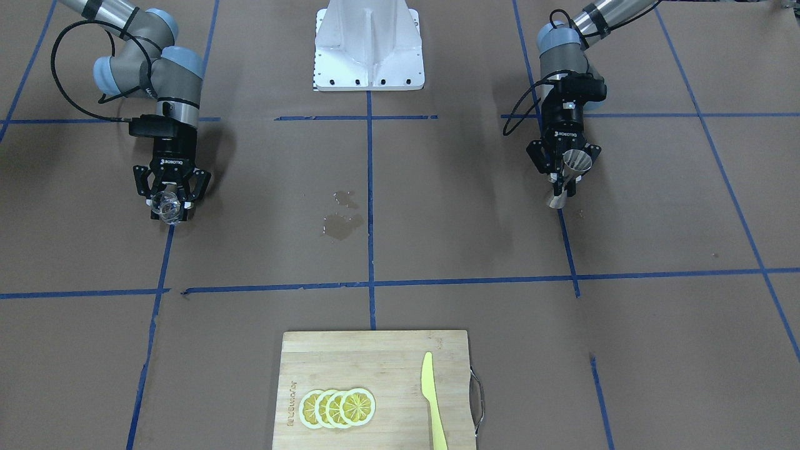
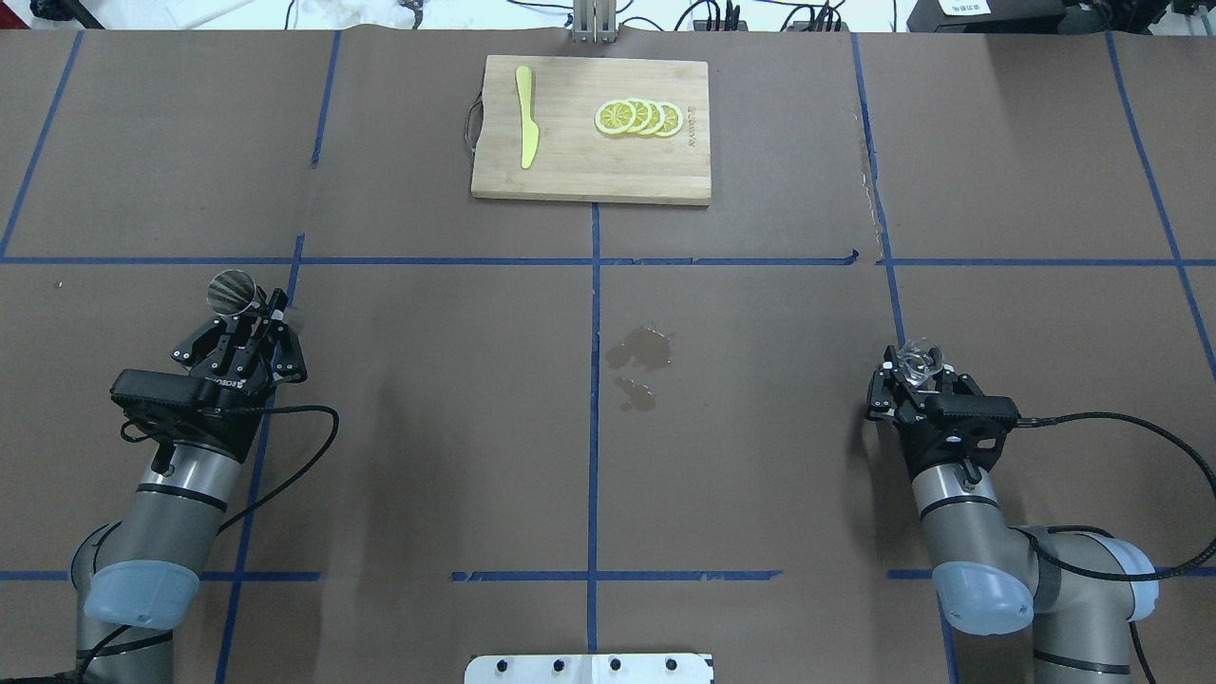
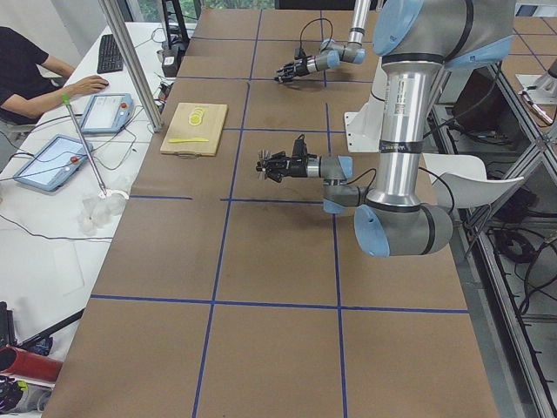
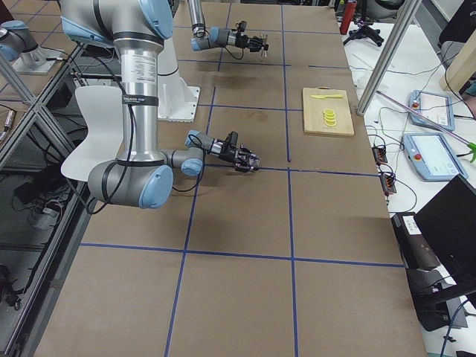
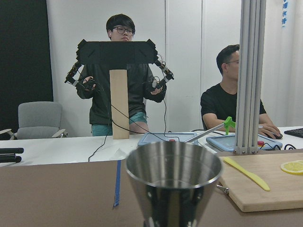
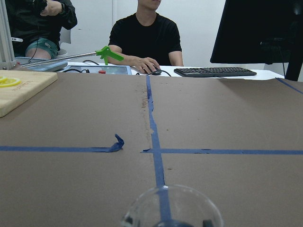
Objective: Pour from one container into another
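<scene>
While L pincer [image 2: 258, 313] grips steel jigger [image 2: 231, 291] & R pincer [image 2: 918, 373] grips glass cup [image 2: 917, 358], both well apart; pour seemingly unstarted.

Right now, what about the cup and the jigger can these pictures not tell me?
Liquid in the glass cup: right wrist view cuts it at the bottom edge; elsewhere too small.
Inside of the jigger: left wrist view, its near wall hides it; lower cone cut by the edge.
</scene>
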### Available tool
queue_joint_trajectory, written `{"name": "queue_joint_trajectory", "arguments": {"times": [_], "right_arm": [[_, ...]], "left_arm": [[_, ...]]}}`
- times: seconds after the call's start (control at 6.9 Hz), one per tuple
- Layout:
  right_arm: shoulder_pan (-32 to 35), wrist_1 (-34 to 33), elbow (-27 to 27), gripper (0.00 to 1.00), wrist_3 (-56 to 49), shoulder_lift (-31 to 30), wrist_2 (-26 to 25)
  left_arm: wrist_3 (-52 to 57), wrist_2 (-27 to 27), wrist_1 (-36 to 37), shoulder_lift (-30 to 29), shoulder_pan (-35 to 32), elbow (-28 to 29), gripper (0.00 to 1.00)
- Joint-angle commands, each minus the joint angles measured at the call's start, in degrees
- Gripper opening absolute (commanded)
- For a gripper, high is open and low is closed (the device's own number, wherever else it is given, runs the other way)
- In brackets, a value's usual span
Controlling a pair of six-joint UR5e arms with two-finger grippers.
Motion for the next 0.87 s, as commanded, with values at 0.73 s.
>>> {"name": "queue_joint_trajectory", "arguments": {"times": [0.73], "right_arm": [[0.9,0.3,4.8,0.00,-14.2,4.6,0.7]], "left_arm": [[0.1,-1.6,0.4,-2.1,0.5,-0.2,0.00]]}}
